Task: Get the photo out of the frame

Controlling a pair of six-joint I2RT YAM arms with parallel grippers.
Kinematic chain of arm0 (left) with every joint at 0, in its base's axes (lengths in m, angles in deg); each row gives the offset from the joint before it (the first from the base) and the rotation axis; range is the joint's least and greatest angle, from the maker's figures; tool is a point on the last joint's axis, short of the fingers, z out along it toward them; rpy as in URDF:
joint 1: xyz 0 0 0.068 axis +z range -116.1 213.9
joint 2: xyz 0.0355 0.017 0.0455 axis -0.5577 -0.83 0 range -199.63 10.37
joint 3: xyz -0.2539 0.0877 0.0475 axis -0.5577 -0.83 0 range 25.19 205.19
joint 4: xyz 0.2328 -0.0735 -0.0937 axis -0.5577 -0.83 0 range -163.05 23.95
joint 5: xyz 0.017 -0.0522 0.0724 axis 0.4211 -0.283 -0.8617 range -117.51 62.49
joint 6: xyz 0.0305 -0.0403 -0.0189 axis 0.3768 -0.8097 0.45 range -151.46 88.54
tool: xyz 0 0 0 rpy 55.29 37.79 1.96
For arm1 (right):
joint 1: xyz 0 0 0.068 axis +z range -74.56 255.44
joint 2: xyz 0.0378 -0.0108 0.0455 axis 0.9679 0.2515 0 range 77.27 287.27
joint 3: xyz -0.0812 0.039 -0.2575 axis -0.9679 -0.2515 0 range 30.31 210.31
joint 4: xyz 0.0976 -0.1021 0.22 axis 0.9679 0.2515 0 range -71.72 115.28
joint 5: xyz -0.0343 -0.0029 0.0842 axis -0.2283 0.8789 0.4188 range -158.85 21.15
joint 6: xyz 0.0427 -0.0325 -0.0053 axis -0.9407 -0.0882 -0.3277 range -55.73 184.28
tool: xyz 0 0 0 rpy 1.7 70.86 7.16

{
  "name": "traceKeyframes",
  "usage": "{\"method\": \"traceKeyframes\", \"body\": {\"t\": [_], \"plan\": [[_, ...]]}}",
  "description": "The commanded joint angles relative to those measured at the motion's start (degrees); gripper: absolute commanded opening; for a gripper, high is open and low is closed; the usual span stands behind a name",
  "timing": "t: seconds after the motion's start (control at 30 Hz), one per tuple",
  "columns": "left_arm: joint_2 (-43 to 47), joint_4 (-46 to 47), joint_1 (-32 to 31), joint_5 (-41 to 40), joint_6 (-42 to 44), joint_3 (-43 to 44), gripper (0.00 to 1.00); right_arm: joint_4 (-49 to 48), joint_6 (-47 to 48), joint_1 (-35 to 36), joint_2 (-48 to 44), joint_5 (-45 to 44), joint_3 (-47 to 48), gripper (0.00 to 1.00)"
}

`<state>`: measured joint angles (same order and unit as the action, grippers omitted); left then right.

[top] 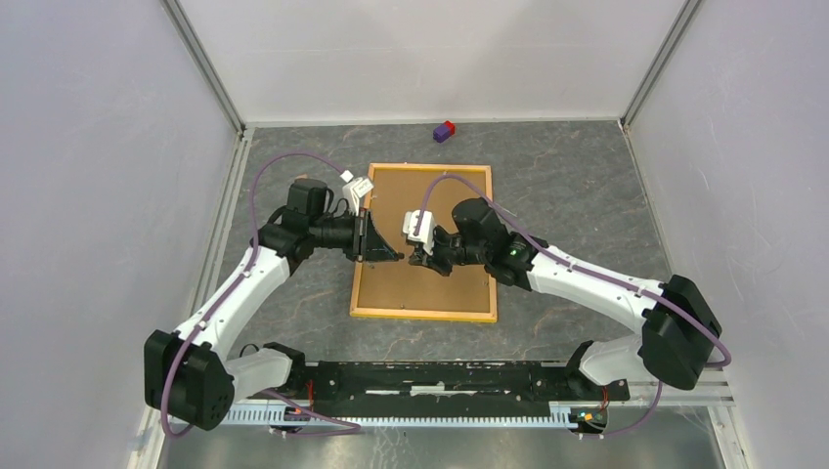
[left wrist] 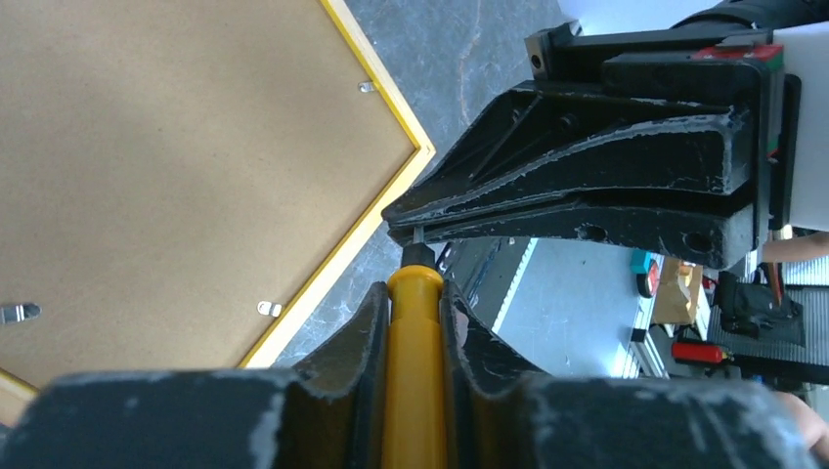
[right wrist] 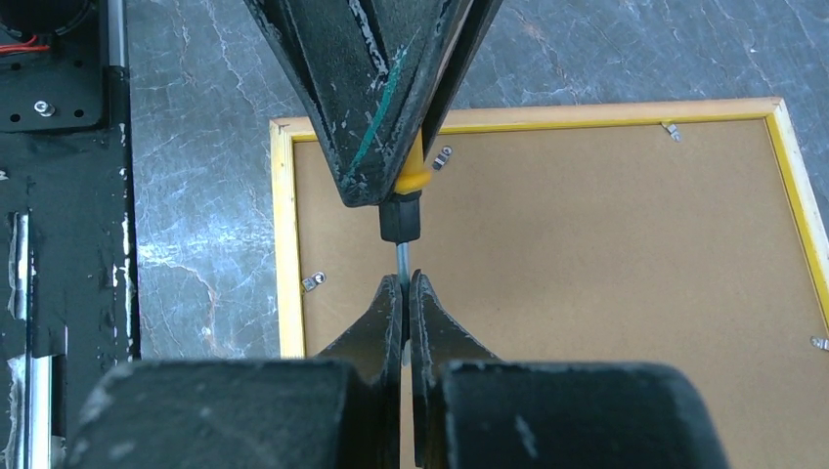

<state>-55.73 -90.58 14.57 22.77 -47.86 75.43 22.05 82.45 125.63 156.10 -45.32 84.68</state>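
Observation:
The frame (top: pixel 422 315) lies face down on the table, its brown backing board (top: pixel 440 283) held in by small metal clips (right wrist: pixel 314 281). The photo is hidden under the board. My left gripper (left wrist: pixel 414 288) is shut on the yellow handle of a screwdriver (left wrist: pixel 414 371), above the frame's left part. My right gripper (right wrist: pixel 406 278) faces it and is shut on the screwdriver's thin metal shaft (right wrist: pixel 402 256). In the top view the two grippers, left (top: pixel 391 252) and right (top: pixel 415 256), meet tip to tip over the board.
A small purple and red block (top: pixel 445 130) sits near the back wall. The black arm-mount rail (top: pixel 440 376) runs along the near edge. White walls close in the left, right and back sides. More clips (right wrist: pixel 670 129) line the frame's other edges.

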Motion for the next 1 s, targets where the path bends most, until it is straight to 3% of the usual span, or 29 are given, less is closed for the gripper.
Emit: {"method": "traceKeyframes", "body": {"t": [0.0, 0.07, 0.13, 0.27, 0.4, 0.5, 0.97], "plan": [[-0.25, 3.71, 1.44, 1.40, -2.43, -0.05, 0.02, -2.95, -1.76, 0.02, 0.34, 1.13, 1.34, 0.00], [-0.94, 3.50, 3.34, 1.04, -1.76, 0.74, 0.02, -2.14, -1.57, -0.77, 0.37, 1.52, 1.33, 0.17], [-2.40, -0.50, 4.82, -4.38, 2.17, 3.59, 0.02, -1.02, -0.83, -2.43, 0.70, 1.75, 1.18, 0.42], [-8.61, -9.58, 5.70, -19.81, 13.97, 12.76, 0.02, 4.48, 5.67, -4.66, 2.06, 0.87, 0.80, 0.59], [-16.11, -10.26, 5.70, -33.17, 22.98, 19.19, 0.02, 8.30, 10.67, -4.65, 3.49, -0.06, -1.28, 0.67], [-21.27, -8.99, 5.59, -36.96, 27.42, 22.96, 0.02, 9.07, 11.51, -4.58, 3.42, 1.77, -3.57, 0.73], [-39.12, -7.39, 3.54, -43.95, 36.44, 39.72, 0.02, 11.14, 12.93, -1.86, 7.36, 1.83, -6.92, 0.73]]}}
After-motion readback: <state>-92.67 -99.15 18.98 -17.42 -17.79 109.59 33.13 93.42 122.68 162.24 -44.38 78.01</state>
